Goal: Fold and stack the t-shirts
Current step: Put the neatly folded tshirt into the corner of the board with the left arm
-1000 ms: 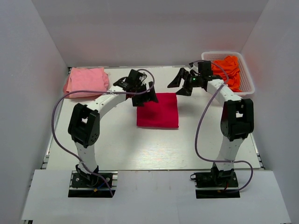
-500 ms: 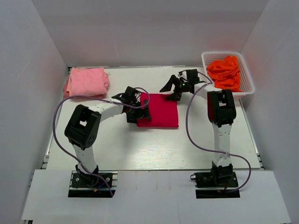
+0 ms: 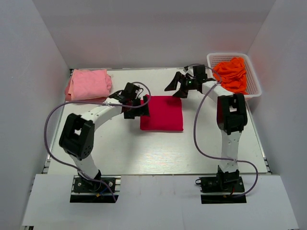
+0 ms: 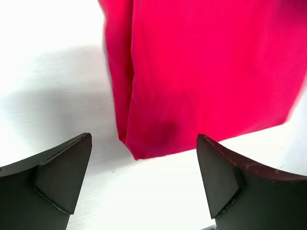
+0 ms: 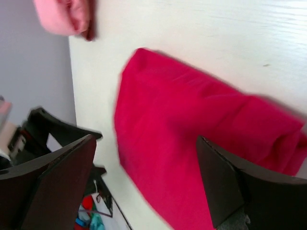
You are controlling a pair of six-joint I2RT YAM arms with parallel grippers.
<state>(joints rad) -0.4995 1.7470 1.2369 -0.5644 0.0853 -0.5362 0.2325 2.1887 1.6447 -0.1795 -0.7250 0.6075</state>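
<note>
The crimson-red t-shirt (image 3: 162, 113) lies folded into a flat rectangle at the middle of the table. My left gripper (image 3: 138, 107) is open and empty at its left edge; in the left wrist view (image 4: 144, 139) the shirt's corner (image 4: 206, 72) lies just beyond the fingertips. My right gripper (image 3: 173, 89) is open and empty above the shirt's far edge; the shirt (image 5: 192, 143) fills the right wrist view between the open fingers (image 5: 62, 167). The light pink t-shirt (image 3: 88, 84) lies folded at the far left. Orange t-shirts (image 3: 232, 74) are heaped in a basket.
A white plastic basket (image 3: 254, 86) stands at the far right corner against the wall. White walls close in the table on the left, back and right. The pink shirt (image 5: 62, 17) also shows in the right wrist view.
My left gripper swung toward me along the red shirt's left edge, then drew back a little. My right gripper shifted left along the shirt's far edge. The shirt has not moved.
</note>
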